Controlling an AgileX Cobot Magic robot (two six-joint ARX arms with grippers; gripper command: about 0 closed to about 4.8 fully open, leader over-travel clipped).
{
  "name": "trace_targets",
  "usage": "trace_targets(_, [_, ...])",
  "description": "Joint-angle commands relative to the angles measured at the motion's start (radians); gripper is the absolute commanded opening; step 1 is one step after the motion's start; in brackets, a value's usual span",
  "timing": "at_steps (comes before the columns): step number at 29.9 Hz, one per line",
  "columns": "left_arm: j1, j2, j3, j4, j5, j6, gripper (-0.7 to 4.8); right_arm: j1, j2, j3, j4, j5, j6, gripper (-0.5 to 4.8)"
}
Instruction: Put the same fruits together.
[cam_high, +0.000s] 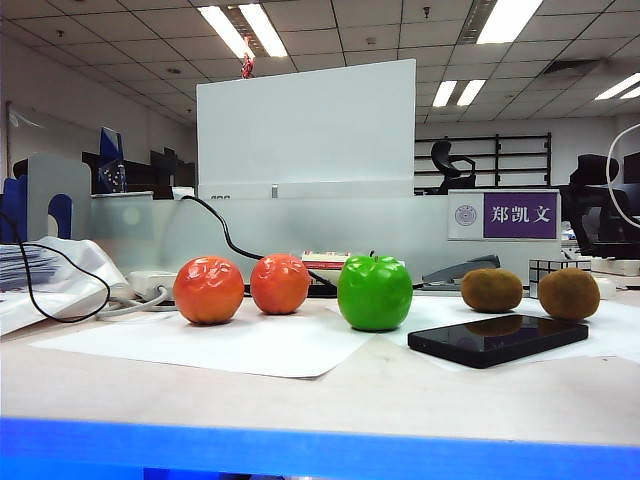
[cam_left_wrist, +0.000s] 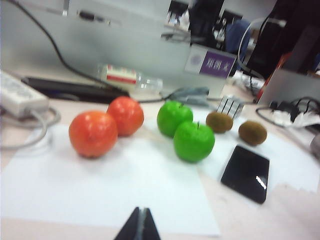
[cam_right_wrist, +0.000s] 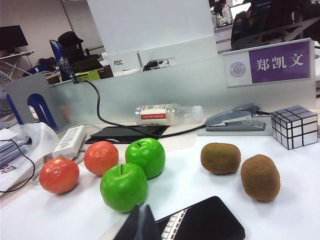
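Six toy fruits stand on white paper in pairs. Two orange-red dimpled fruits (cam_high: 209, 289) (cam_high: 279, 283) sit side by side at the left. A green apple (cam_high: 374, 292) stands in the middle and hides its twin; both apples (cam_left_wrist: 193, 141) (cam_left_wrist: 174, 117) show in the left wrist view. Two brown kiwis (cam_high: 491, 290) (cam_high: 568, 293) lie at the right. My left gripper (cam_left_wrist: 140, 211) is shut and empty, hovering well short of the fruits. My right gripper (cam_right_wrist: 141, 209) is shut and empty, held up well back from the green apples (cam_right_wrist: 123, 186). Neither gripper shows in the exterior view.
A black phone (cam_high: 496, 338) lies in front of the kiwis. A silver mirror cube (cam_right_wrist: 293, 126), a stapler (cam_right_wrist: 236, 120), a lying bottle (cam_right_wrist: 167, 114), a power strip (cam_right_wrist: 69, 141) and black cables sit behind the fruits. A frosted partition (cam_high: 300, 225) with a name plate closes the back.
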Motion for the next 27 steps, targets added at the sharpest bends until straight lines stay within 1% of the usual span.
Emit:
trace_targets(1, [0.000, -0.002, 0.004, -0.027, 0.002, -0.002, -0.03, 0.000, -0.002, 0.004, 0.011, -0.002, 0.000, 0.00])
trace_targets(10, [0.000, -0.002, 0.004, -0.030, 0.002, -0.001, -0.03, 0.000, -0.002, 0.004, 0.011, -0.002, 0.000, 0.00])
trace_targets(12, [0.000, -0.002, 0.004, -0.034, 0.000, 0.021, -0.03, 0.000, -0.001, 0.004, 0.011, -0.002, 0.000, 0.00])
trace_targets(15, [0.000, -0.002, 0.004, -0.037, -0.004, 0.191, -0.03, 0.000, -0.002, 0.004, 0.011, -0.002, 0.000, 0.00])
trace_targets(17, [0.007, -0.002, 0.004, -0.037, -0.009, 0.276, -0.03, 0.000, -0.002, 0.004, 0.011, -0.002, 0.000, 0.00])
trace_targets(19, [0.055, -0.002, 0.004, -0.035, -0.007, 0.313, -0.03, 0.001, -0.002, 0.004, 0.011, -0.002, 0.000, 0.00])
trace_targets(25, [0.259, -0.002, -0.001, -0.032, -0.007, 0.316, -0.03, 0.000, -0.001, 0.004, 0.011, -0.002, 0.000, 0.00])
trace_targets(27, [0.310, -0.002, -0.008, -0.027, -0.006, 0.316, -0.03, 0.000, -0.002, 0.004, 0.011, -0.002, 0.000, 0.00])
